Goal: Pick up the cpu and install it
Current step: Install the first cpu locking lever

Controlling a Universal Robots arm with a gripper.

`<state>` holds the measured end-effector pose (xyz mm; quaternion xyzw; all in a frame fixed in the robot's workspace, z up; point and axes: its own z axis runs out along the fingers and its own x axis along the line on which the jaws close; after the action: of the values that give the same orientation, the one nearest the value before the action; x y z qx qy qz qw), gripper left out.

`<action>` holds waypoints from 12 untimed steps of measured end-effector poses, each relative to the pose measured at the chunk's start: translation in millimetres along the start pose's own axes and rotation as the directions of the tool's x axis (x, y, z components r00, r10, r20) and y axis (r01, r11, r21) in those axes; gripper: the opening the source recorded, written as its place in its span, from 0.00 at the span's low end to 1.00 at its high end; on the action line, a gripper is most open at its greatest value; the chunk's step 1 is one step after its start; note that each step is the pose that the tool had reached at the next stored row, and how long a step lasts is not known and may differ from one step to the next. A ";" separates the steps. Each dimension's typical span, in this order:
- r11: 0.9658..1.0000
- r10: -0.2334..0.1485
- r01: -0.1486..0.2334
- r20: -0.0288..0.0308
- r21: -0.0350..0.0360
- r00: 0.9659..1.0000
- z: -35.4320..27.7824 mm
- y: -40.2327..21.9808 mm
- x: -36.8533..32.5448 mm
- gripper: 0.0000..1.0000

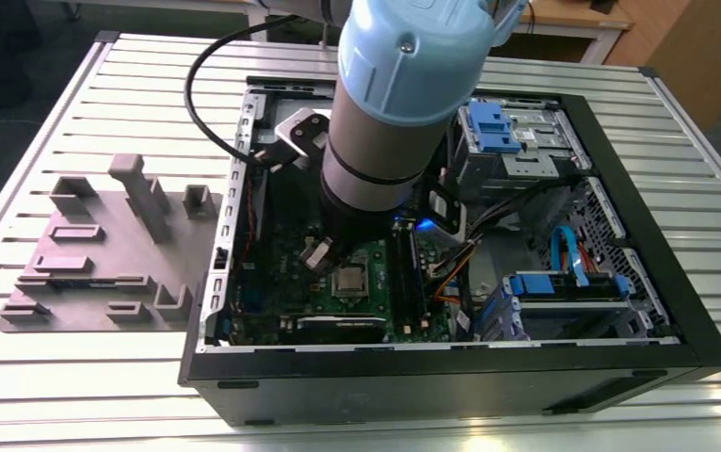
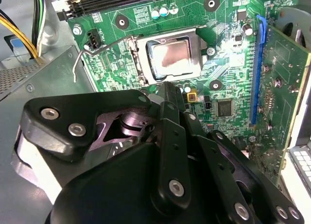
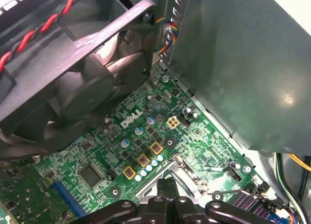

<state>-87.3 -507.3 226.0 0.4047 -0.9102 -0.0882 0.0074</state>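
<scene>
The cpu [image 2: 174, 56] is a small square chip with a silvery top, lying flat inside the metal-framed socket [image 2: 142, 63] on the green motherboard [image 2: 228, 49]. In the exterior view the cpu [image 1: 350, 279] shows low in the open computer case, just beside the arm's tip. My gripper [image 2: 167, 90] hovers at the socket's edge, shut, with nothing between its fingers. In the first wrist view the gripper [image 3: 166, 181] points down at the socket frame, fingertips pressed together. A thin wire lever [image 2: 77, 63] sticks out beside the socket.
The black case [image 1: 662, 282] walls me in on all sides. A dark fan [image 3: 73, 88], a grey metal box [image 3: 243, 63], cables [image 2: 19, 34] and blue drive cages [image 1: 568, 287] crowd the board. A grey plastic tray [image 1: 97, 254] lies on the slatted table at the exterior view's left.
</scene>
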 end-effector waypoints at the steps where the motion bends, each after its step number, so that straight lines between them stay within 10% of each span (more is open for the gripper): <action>1: 1.000 0.000 0.000 0.000 0.000 1.000 0.2 2.0 1.8 0.10; 12: 1.000 0.000 0.000 0.000 0.000 1.000 -0.4 2.4 2.2 0.10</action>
<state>-90.5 -507.4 226.7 0.4046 -0.9102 -0.0881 0.0075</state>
